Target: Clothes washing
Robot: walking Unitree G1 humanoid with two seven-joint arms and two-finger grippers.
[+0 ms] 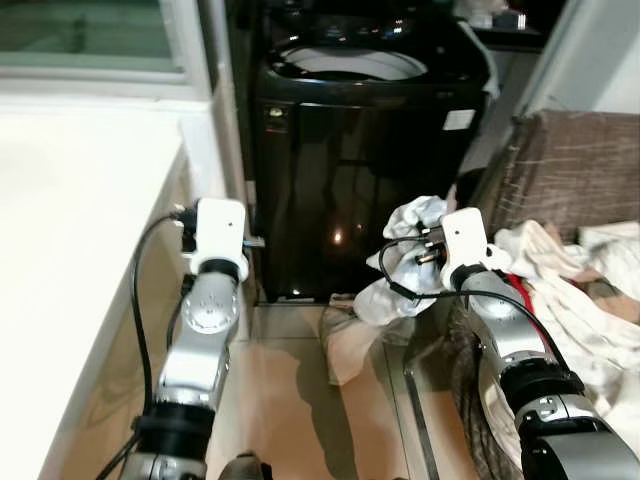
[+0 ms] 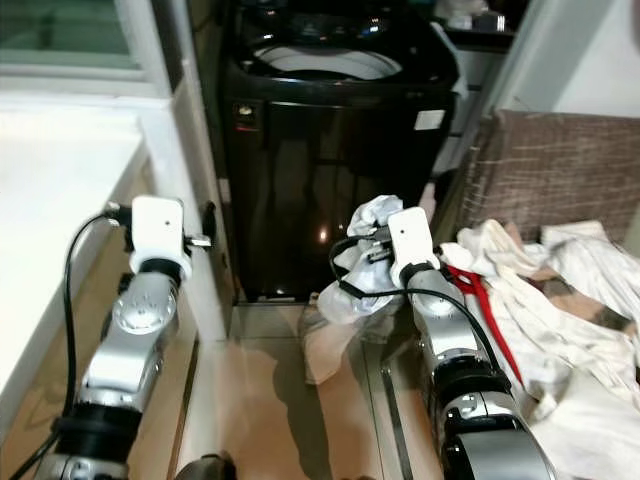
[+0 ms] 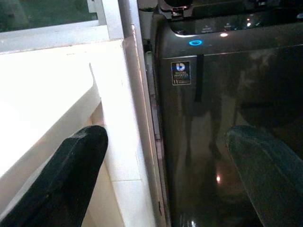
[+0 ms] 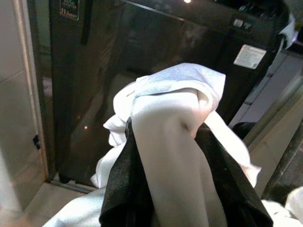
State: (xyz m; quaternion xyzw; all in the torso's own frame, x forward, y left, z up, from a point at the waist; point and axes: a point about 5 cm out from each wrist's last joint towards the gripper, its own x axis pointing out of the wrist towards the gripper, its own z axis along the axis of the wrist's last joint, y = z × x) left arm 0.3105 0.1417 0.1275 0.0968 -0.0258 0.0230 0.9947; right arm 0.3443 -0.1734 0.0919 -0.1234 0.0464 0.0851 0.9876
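Note:
A black top-loading washing machine (image 1: 350,150) stands straight ahead with its lid up and its pale drum opening (image 1: 350,62) showing. My right gripper (image 4: 165,156) is shut on a white garment (image 1: 405,255), held up in front of the machine's lower right front; the cloth hangs down toward the floor. Both black fingers (image 4: 124,184) pinch a fold of the cloth (image 4: 165,118). My left gripper (image 3: 161,175) is open and holds nothing, raised near the gap between the white counter (image 3: 61,104) and the machine's left front (image 3: 222,109).
A brown wicker basket (image 1: 570,170) with a heap of pale clothes (image 1: 570,290) sits at the right. The white counter (image 1: 70,220) runs along the left under a window (image 1: 80,30). Tiled floor (image 1: 290,400) lies between my arms.

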